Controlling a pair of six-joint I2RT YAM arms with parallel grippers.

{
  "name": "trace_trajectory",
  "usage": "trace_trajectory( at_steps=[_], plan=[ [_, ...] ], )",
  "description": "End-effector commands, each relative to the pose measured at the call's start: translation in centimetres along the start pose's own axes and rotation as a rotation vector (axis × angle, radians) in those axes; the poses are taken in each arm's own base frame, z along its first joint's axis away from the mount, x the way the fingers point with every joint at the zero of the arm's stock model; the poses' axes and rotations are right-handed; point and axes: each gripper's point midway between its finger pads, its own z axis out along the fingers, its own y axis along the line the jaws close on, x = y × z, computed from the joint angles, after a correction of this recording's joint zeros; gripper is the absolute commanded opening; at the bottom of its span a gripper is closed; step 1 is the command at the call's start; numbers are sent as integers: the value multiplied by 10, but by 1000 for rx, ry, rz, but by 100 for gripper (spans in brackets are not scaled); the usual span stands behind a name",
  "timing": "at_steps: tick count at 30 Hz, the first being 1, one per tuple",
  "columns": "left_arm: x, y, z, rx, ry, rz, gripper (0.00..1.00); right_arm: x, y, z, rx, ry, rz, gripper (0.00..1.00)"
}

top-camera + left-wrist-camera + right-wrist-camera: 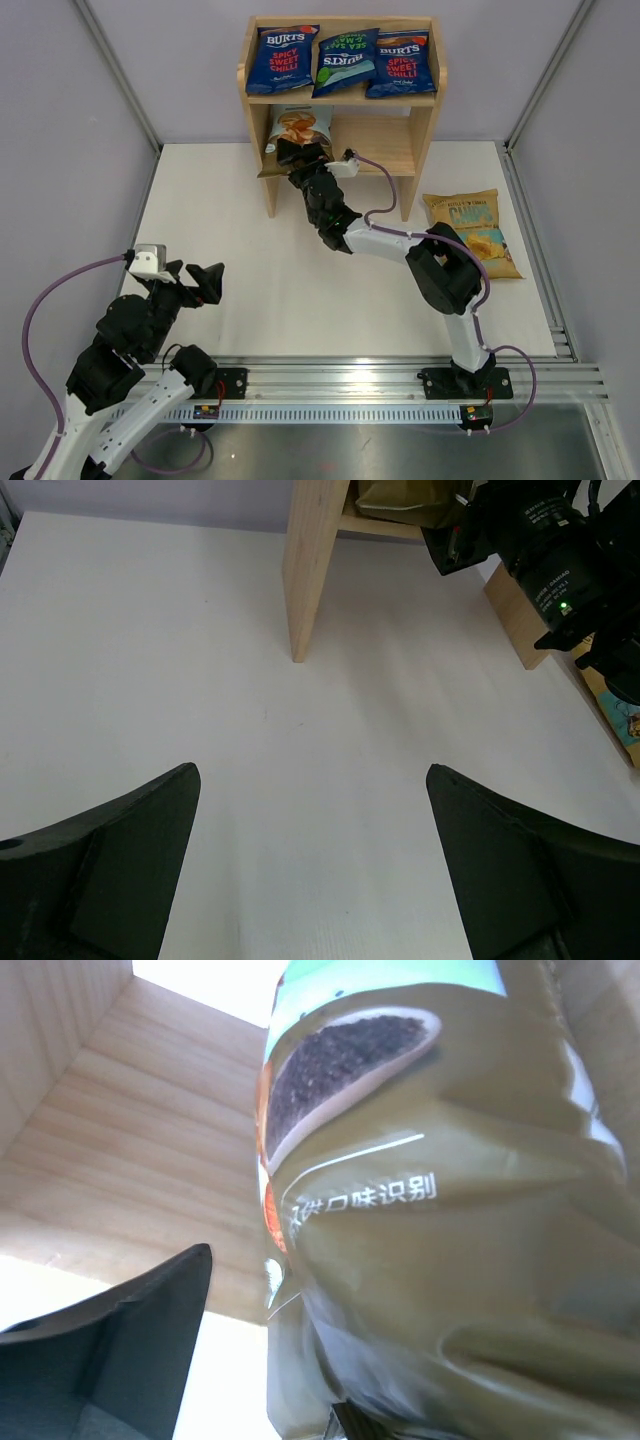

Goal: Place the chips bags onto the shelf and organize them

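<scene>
The wooden shelf (428, 130) stands at the back. Its top tier holds a red-label Burts bag (282, 58), a green-label Burts bag (345, 60) and a second red-label Burts bag (402, 63). The pale blue-tan bag (300, 125) leans at the left of the lower tier. My right gripper (303, 156) is at its bottom edge. In the right wrist view the bag (430, 1210) fills the space by my open right gripper (320, 1260), and one finger (130, 1340) stands apart from it. The yellow bag (470, 232) lies flat on the table to the right. My left gripper (190, 278) is open and empty.
The shelf's front left leg (310, 570) and the right arm's wrist (560, 560) show ahead in the left wrist view. Grey walls close the table on three sides. A metal rail (400, 380) with both arm bases runs along the near edge.
</scene>
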Motion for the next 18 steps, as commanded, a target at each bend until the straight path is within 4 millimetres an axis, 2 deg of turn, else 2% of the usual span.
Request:
trace_trajectory(
  at_steps=[1,4,11,18],
  plan=[
    [-10,-2,-1,18,-42,2,99,-1,-15,-12,75,19,-38,100],
    [-11,-2,-2,17,-50,-2,99,-3,-16,-16,90,32,-48,99],
    [-10,-2,-2,17,-43,1,99,-7,-32,-25,173,63,-67,99],
    [-9,-2,-1,17,-38,3,99,-3,-31,-34,185,127,-62,99]
  ],
)
